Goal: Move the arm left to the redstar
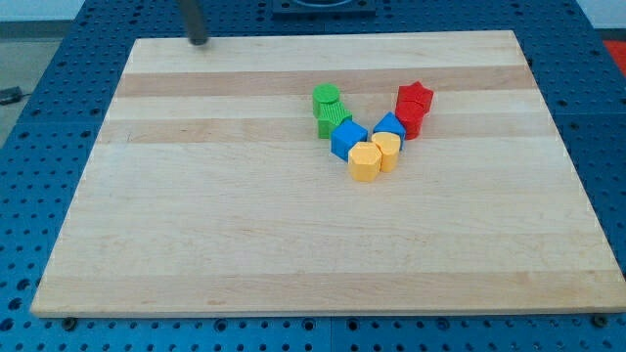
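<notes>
The red star (415, 97) sits on the wooden board (196, 244) at the right end of a V-shaped cluster of blocks, with a second red block (410, 121) touching its lower side. My tip (200, 41) is at the board's top edge, in the view's upper left, far to the left of the red star and apart from every block. The rod rises out of the view's top.
The cluster also holds two green blocks (328, 98) (333, 124), a blue cube (348, 140), a second blue block (389, 127), a yellow hexagon block (365, 162) and a yellow heart-like block (387, 151). Blue perforated table surrounds the board.
</notes>
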Robot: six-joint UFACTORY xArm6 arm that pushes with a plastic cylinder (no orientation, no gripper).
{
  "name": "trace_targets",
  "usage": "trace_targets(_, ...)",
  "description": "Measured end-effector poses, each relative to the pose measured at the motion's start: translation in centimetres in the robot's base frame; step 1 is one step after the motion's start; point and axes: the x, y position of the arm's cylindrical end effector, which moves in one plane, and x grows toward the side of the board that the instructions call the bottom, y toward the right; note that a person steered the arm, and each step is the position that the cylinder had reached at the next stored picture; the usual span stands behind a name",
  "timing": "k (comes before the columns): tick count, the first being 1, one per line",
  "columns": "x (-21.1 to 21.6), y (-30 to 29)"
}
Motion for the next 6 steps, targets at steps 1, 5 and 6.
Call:
trace_targets(1, 0.0, 8.3)
trace_targets(5, 13.9, 22.7)
trace_targets(6, 17.6, 22.7)
